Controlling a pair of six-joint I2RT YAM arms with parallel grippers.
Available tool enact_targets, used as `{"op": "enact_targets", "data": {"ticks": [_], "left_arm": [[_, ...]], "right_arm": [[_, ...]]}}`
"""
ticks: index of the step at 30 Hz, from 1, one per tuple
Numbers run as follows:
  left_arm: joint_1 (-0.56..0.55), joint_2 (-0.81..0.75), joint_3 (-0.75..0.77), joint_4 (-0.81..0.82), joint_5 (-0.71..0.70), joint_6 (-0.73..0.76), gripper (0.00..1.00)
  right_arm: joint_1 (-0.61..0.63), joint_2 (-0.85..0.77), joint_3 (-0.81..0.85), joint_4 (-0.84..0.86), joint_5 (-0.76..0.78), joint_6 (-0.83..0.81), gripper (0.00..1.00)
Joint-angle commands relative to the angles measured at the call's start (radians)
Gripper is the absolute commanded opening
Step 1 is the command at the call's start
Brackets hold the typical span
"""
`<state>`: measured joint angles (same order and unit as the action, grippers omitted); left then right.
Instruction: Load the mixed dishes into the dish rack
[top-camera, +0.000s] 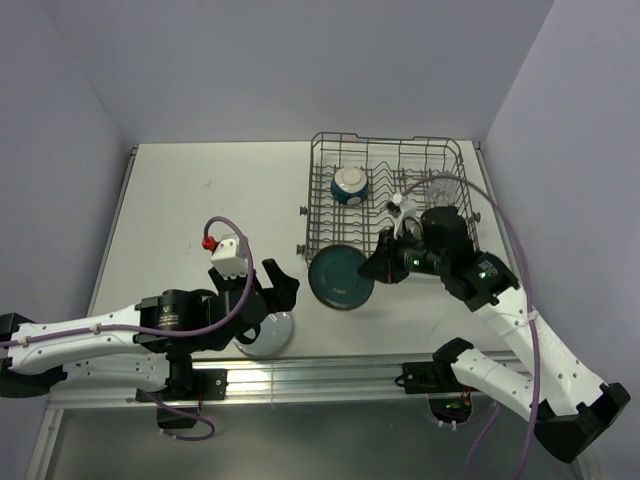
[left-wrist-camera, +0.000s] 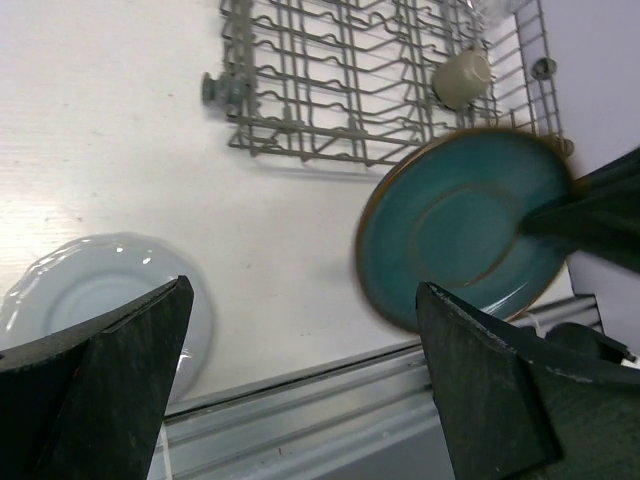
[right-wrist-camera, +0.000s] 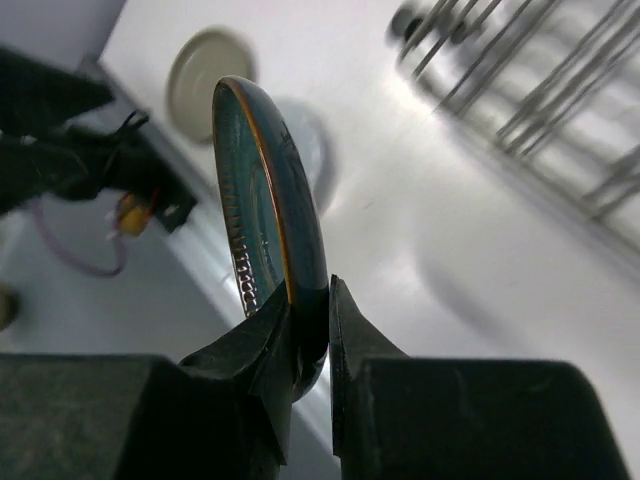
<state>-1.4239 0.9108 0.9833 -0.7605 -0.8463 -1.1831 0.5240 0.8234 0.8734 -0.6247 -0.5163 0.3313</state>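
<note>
Right wrist: dark teal glazed plate (right-wrist-camera: 268, 190) pinched at rim by right gripper (right-wrist-camera: 312, 305), held edge-on near grey wire dish rack (top-camera: 316, 200). Thin rim grip: slip or tine strike risked. Left gripper (left-wrist-camera: 305, 300) spread wide, empty.

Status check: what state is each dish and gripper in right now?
dark teal plate: tilted, gripped by right gripper.
pale blue plate: flat on table.
bowl: in dish rack, opening down.
glass: in rack.
mug: in rack.
left gripper: open, empty.
</note>
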Motion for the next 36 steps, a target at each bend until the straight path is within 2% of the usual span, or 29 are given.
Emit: {"op": "enact_targets", "data": {"ticks": [1, 6, 7, 9, 10, 16, 19, 26, 36], "left_arm": [[-0.006, -0.023, 0.025, -0.070, -0.083, -0.070, 0.99], [-0.006, -0.058, -0.037, -0.025, -0.065, -0.049, 0.99], [-0.006, -0.062, -0.049, -0.017, -0.056, -0.047, 0.99], [-0.006, -0.085, -0.086, 0.009, -0.045, -0.046, 0.99], [-0.006, -0.092, -0.100, 0.021, -0.040, -0.046, 0.99], [-0.006, -0.135, -0.204, 0.133, 0.012, -0.007, 0.99], [-0.006, -0.132, -0.216, 0.142, 0.013, 0.000, 0.99], [-0.004, -0.133, -0.259, 0.202, 0.047, 0.030, 0.99], [-0.004, -0.187, -0.340, 0.268, 0.036, 0.042, 0.98]], "right_arm": [[0.005, 0.051, 0.214, -0.070, 0.226, -0.184, 0.00], [0.004, 0.189, 0.500, -0.161, 0.464, -0.323, 0.00], [0.004, 0.215, 0.524, -0.161, 0.514, -0.430, 0.00], [0.004, 0.236, 0.567, -0.153, 0.561, -0.544, 0.00], [0.004, 0.247, 0.570, -0.141, 0.568, -0.681, 0.00], [-0.004, 0.316, 0.533, -0.099, 0.696, -1.016, 0.00], [-0.015, 0.368, 0.497, -0.066, 0.739, -1.116, 0.00], [-0.062, 0.450, 0.362, 0.141, 0.728, -1.256, 0.00], [-0.067, 0.556, 0.266, 0.396, 0.751, -1.453, 0.00]]}}
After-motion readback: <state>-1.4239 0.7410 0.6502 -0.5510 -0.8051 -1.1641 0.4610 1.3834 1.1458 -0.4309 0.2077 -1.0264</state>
